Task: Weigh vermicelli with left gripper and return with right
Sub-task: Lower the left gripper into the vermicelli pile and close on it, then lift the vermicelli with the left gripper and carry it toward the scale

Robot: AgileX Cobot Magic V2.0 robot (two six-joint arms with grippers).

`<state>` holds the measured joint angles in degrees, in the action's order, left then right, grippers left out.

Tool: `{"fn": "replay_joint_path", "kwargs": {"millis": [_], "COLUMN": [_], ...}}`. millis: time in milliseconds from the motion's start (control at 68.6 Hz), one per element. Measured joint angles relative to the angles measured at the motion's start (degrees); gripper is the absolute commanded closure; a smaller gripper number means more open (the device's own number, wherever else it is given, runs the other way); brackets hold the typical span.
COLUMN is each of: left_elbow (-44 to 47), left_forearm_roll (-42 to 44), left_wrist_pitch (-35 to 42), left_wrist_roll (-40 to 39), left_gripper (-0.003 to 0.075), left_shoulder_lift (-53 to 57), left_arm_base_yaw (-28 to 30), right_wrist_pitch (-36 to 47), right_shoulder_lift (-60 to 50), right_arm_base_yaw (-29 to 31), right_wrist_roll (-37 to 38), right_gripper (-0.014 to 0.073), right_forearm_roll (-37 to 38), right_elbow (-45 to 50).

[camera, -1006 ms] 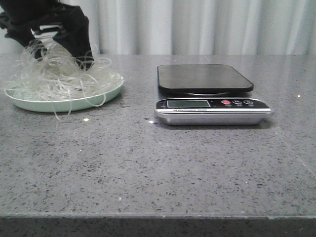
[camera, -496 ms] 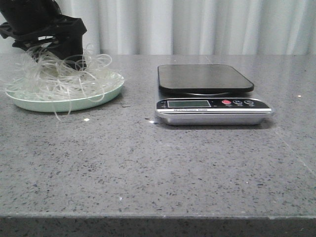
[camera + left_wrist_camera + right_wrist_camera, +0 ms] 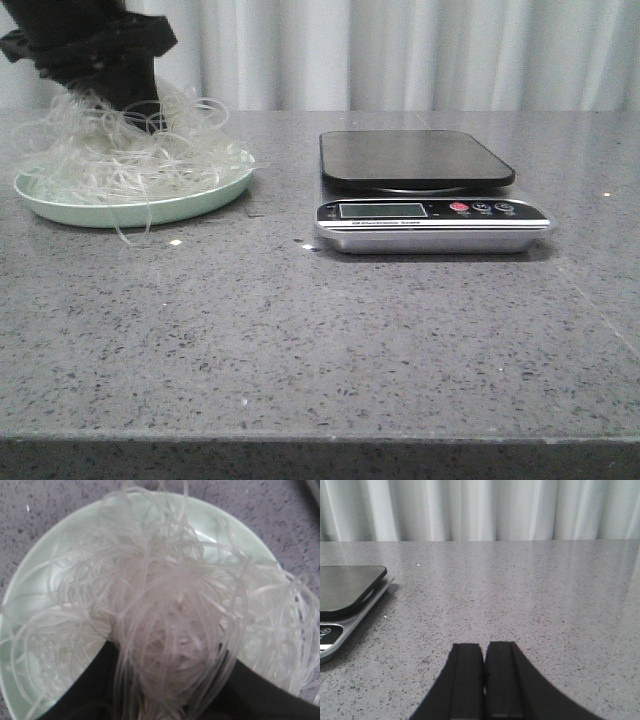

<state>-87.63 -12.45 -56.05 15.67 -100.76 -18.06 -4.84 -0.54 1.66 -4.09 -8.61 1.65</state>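
Observation:
The vermicelli (image 3: 125, 155), a loose tangle of whitish glassy strands, sits on a pale green plate (image 3: 190, 205) at the table's far left. My left gripper (image 3: 130, 100) comes down into it from above, and strands are gathered up toward it. In the left wrist view a thick bunch of the vermicelli (image 3: 170, 615) is pinched between the two black fingers (image 3: 87, 690) of the left gripper (image 3: 170, 680), over the plate (image 3: 225, 525). My right gripper (image 3: 484, 652) is shut and empty, low over bare table to the right of the scale (image 3: 345, 592).
A digital kitchen scale (image 3: 415, 160) with a dark platform and a silver front panel (image 3: 430, 212) stands at mid-table, right of the plate, nothing on it. White curtains hang behind the table. A few pale flecks in the stone tabletop show in front of the plate.
The left gripper has turned and risen slightly over the plate, and the strands have bunched up toward it. Plate and scale have stayed where they were.

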Motion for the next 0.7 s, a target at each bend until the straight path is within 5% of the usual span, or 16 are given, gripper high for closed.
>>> {"fn": "replay_joint_path", "kwargs": {"millis": [408, 700], "left_elbow": [-19.6, -29.9], "left_forearm_roll": [0.0, -2.4], "left_wrist_pitch": [-9.1, -10.9], "left_wrist_roll": [0.0, 0.0], "left_gripper": [0.0577, 0.0577], "left_shoulder_lift": [-0.1, -0.1], "left_arm_base_yaw": [-0.8, -8.0], "right_wrist_pitch": [0.0, 0.0], "right_shoulder_lift": [0.0, 0.0], "right_arm_base_yaw": [0.0, 0.0], "right_wrist_roll": [0.0, 0.0], "right_gripper": [0.0442, 0.0442], "right_forearm_roll": [0.0, 0.0], "right_elbow": [0.0, 0.0]}}
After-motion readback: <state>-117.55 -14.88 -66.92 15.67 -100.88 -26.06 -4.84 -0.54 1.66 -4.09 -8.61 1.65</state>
